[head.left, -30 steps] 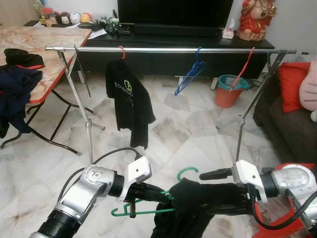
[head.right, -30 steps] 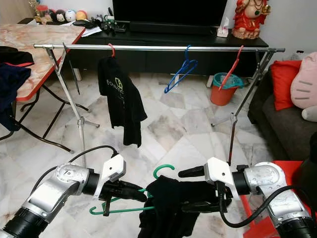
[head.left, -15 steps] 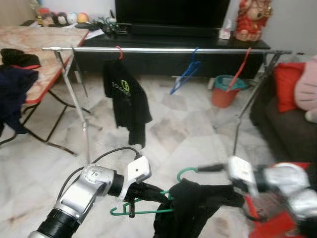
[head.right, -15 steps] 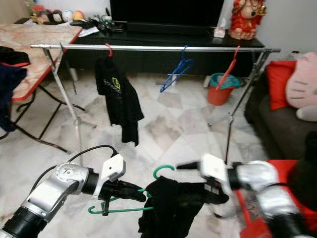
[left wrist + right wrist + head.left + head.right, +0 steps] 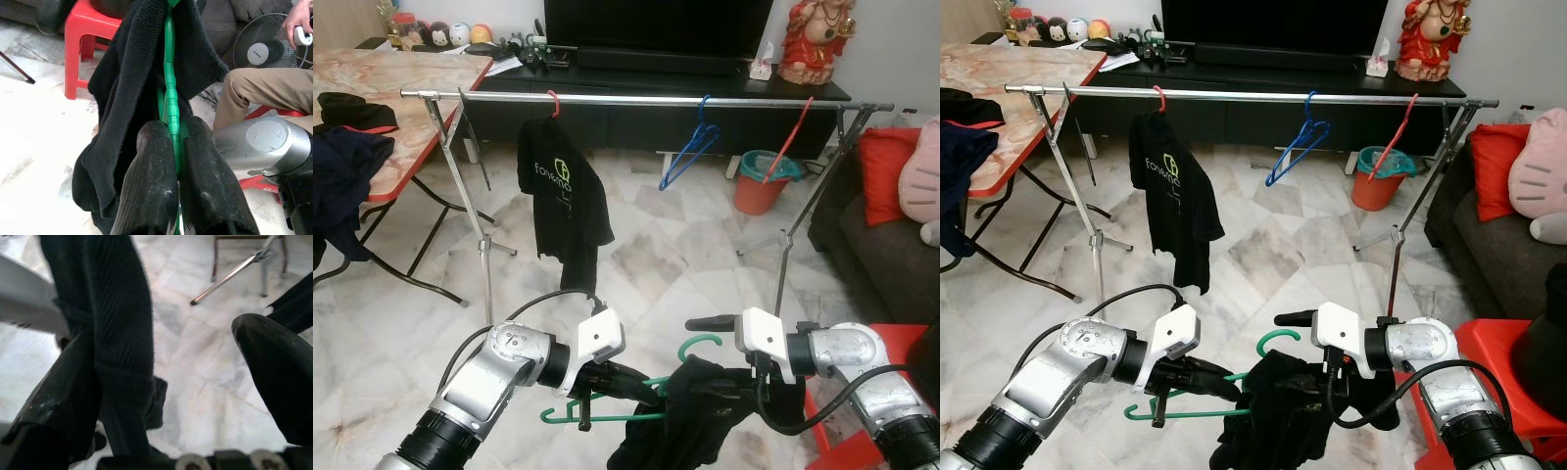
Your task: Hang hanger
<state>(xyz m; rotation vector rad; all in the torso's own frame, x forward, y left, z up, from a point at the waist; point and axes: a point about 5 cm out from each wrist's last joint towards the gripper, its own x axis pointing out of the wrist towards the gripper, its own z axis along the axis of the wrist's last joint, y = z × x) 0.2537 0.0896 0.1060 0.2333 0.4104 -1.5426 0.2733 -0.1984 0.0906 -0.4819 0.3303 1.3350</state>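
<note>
Two silver arms are held low in front of the robot, forearms angled inward. On the left, the left gripper (image 5: 173, 147) is seen clamped tight on the bar of the green hanger (image 5: 607, 412), held roughly level with its hook (image 5: 702, 344) turned up. A black garment (image 5: 690, 421) is draped over the hanger's right half and hangs down between the arms. On the right, the right gripper (image 5: 171, 377) is seen spread wide, one finger (image 5: 63, 382) pressed against the black cloth, the other (image 5: 276, 367) well apart. Beyond, a silver clothes rail (image 5: 646, 99) is stood across a marble floor (image 5: 656, 245), carrying a black T-shirt (image 5: 563, 201) on a red hanger, a blue hanger (image 5: 690, 147) and another red hanger (image 5: 788, 137). A folding table (image 5: 401, 73) is placed at far left, a TV console (image 5: 656, 88) behind, an orange bucket (image 5: 759, 181) and dark sofa (image 5: 881, 230) at right.
</note>
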